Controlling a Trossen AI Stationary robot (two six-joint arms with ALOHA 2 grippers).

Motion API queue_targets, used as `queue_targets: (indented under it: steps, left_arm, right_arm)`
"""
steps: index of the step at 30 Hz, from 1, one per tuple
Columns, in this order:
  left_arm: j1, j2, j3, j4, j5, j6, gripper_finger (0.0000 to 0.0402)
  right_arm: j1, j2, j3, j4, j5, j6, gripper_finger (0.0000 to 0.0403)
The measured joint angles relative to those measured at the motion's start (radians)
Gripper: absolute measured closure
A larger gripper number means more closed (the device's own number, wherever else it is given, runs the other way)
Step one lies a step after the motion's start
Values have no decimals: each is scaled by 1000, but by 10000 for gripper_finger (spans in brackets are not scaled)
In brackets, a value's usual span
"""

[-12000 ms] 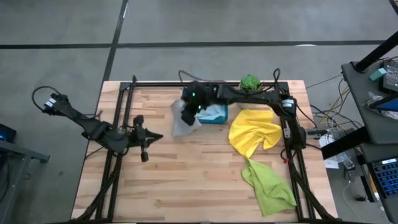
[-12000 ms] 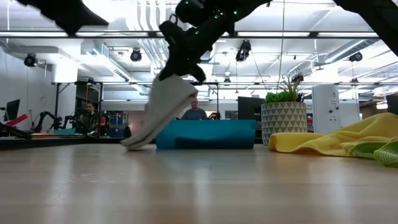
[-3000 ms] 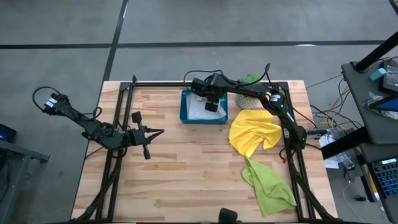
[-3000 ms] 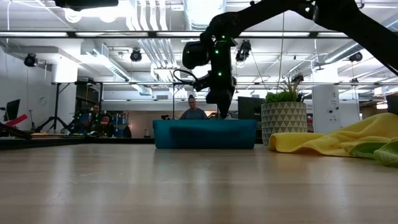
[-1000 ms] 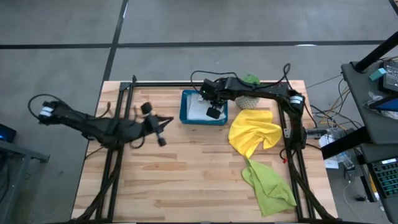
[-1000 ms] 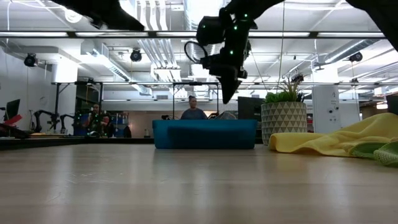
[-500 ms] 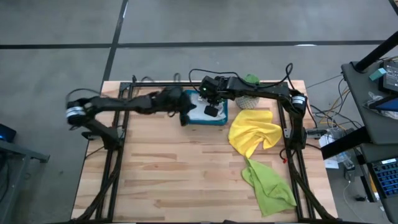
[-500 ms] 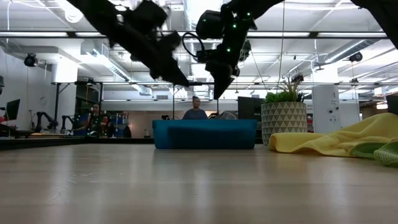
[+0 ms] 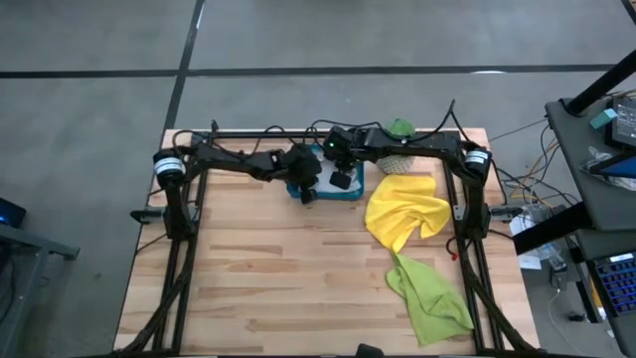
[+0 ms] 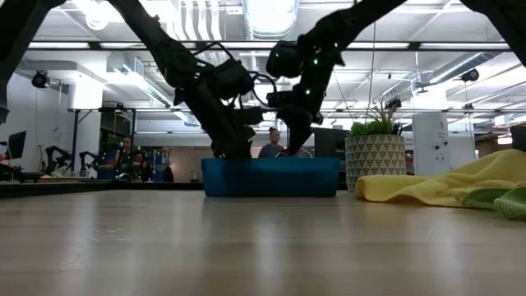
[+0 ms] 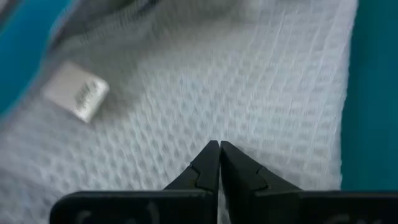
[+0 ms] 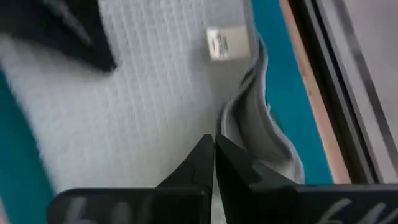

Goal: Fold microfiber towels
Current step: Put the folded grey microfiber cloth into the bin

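Left gripper is down over the teal rectangular plastic tray, fingers clenched tip to tip, nothing between them, hovering just above the pale grey waffle-weave microfiber towel lying in that tray. The towel's small white sewn-in label shows off to one side. Right gripper is over the same tray from the other side, also pinched closed and empty, its tips by a rucked-up grey fold along the tray wall.

From above, both grippers crowd the tray near the worktop's far edge, close together. Judging by this, the step is tidying the folded towel into the tray, and doing it well means pressing flat with closed tips, easing that raised fold down rather than dragging the cloth, and keeping the two arms from knocking each other.

Room is tight here: tray walls all round, the dark frame rail just behind, and the small green potted plant in its patterned pot right beside the right arm. Toward the near side the wooden worktop lies open. The crumpled yellow microfiber towel sits beside the tray on the right, and the lime green microfiber towel lies nearer the front right corner, both unfolded.
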Motion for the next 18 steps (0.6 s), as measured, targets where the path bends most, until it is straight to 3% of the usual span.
queue_targets:
  steps: [5, 10, 18]
  left_arm:
    - [0, 7, 0, -84, -2, -12, 401]
    - [-3, -2, 0, -183, -4, -22, 401]
    - [-3, -34, -1, -209, -3, -31, 401]
  right_arm:
    - [-15, 2, -77, 181, 8, 36, 394]
    - [-54, 2, -111, 209, 25, 55, 394]
    - [-86, 2, -164, 249, 25, 54, 394]
